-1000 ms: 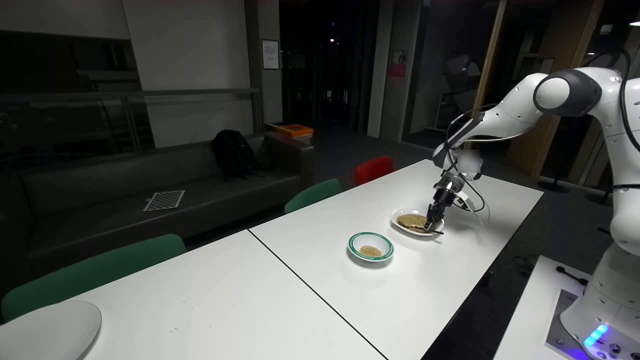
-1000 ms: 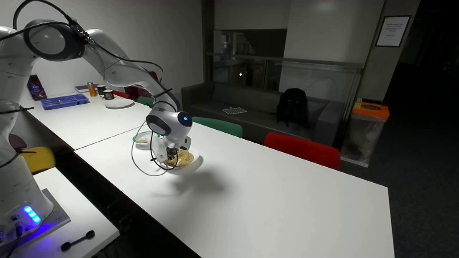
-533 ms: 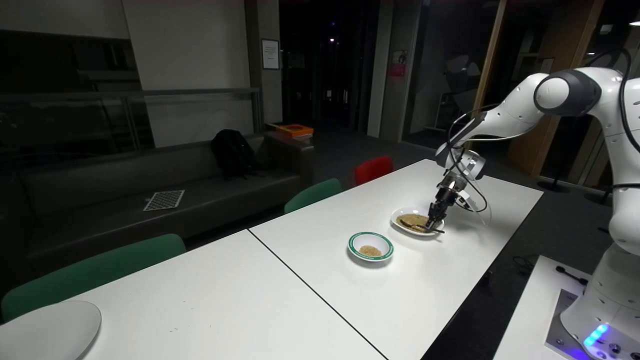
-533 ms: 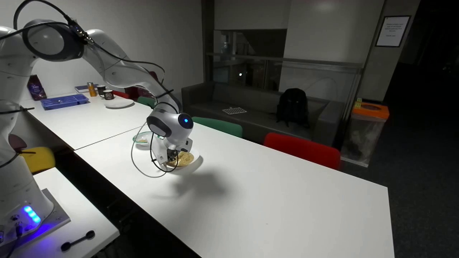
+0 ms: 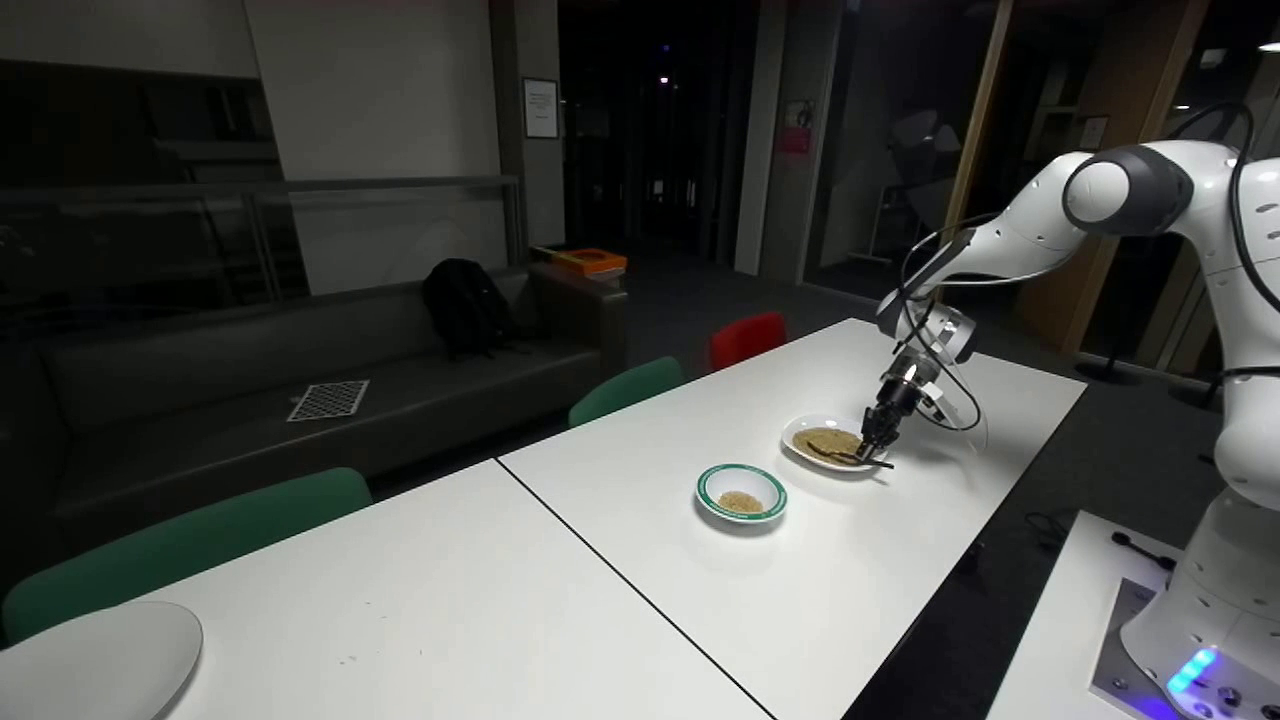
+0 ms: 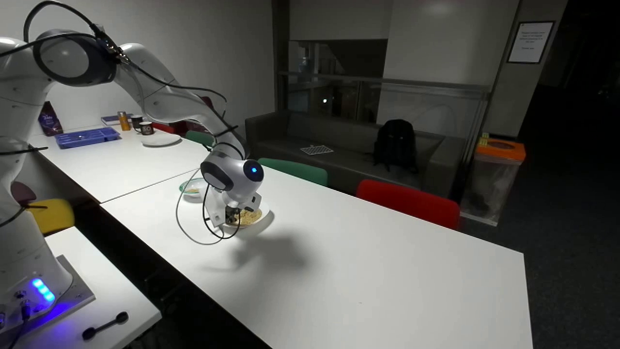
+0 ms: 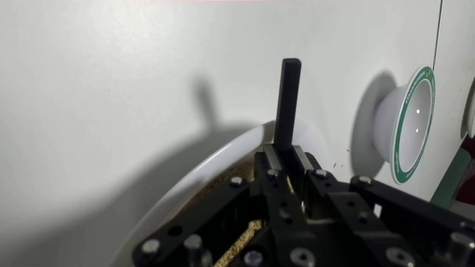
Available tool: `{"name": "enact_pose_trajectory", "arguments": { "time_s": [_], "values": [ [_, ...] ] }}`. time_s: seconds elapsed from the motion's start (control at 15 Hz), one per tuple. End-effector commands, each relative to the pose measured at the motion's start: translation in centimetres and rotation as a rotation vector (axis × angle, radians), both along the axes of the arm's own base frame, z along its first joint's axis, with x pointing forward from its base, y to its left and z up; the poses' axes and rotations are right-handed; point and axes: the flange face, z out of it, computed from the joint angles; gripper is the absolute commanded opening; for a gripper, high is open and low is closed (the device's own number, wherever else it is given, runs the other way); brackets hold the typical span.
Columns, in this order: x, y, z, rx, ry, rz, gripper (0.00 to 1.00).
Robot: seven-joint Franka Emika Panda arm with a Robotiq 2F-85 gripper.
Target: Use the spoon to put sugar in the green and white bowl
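In an exterior view, an end effector grasps the spoon over a white dish of sugar on the bench. At the dish's 8 o'clock, the green and white bowl already holds a small heap; another scoop appears under way, its delivery left. In an exterior view, the bowl sits at the dish's 10 o'clock. In the wrist view, the handle juts toward 12 o'clock; the spoon's load is hidden.

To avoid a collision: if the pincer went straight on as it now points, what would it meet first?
Probably the dish, near its rim; the pincer, holding the spoon, points down at it. Whether the sugar inside comes first is unclear.
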Motion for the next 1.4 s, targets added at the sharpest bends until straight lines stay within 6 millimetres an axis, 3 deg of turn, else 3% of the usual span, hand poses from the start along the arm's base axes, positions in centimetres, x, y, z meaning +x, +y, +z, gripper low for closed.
{"name": "enact_pose_trajectory", "arguments": {
  "time_s": [0.0, 0.47, 1.33],
  "values": [
    [-0.2, -1.7, 0.0, 0.033, 0.02, -0.048, 0.03],
    [-0.4, -2.9, -0.3, -0.027, 0.044, -0.064, 0.03],
    [1.9, -1.8, 0.9, -0.195, 0.146, 0.012, 0.03]
  ]
}}
